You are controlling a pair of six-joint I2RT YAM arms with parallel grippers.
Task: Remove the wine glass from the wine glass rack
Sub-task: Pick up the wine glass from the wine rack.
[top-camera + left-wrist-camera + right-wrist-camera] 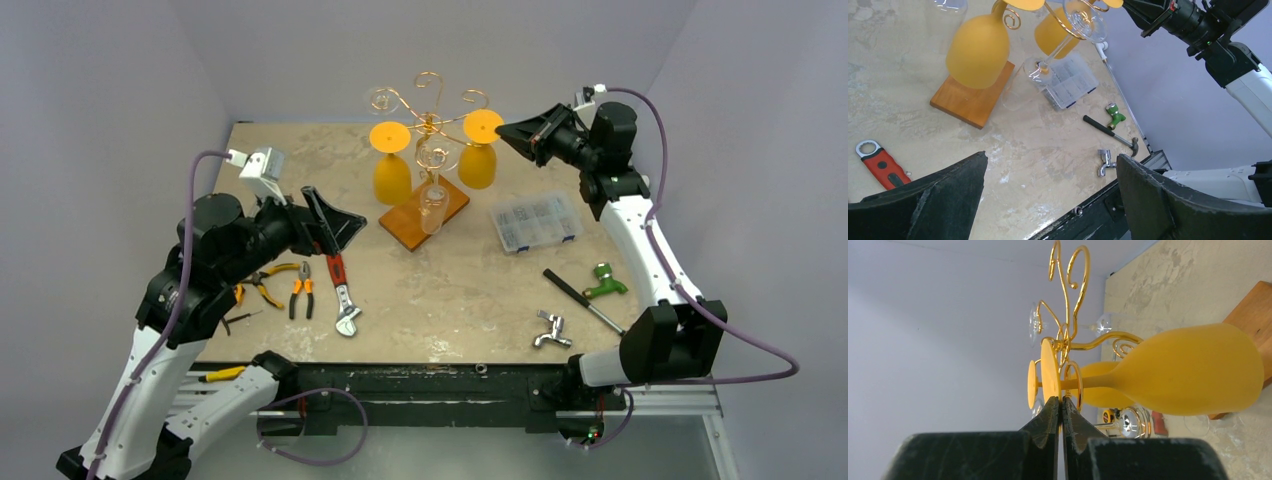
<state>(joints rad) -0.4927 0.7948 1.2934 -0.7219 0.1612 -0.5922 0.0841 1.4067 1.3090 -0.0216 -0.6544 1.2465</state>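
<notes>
The wine glass rack is golden wire on a wooden base at the table's back middle. Two yellow wine glasses hang from it upside down, with clear glasses among the arms. My right gripper is level with the round foot of the right yellow wine glass. In the right wrist view the gripper is shut, its tips pinching the rim of that foot; the bowl lies to the right. My left gripper hovers open left of the base, nothing between its fingers.
The second yellow glass hangs on the rack's left and a clear glass at its front. A clear parts box, hammer, green fitting and chrome tap lie right. A red wrench and pliers lie left.
</notes>
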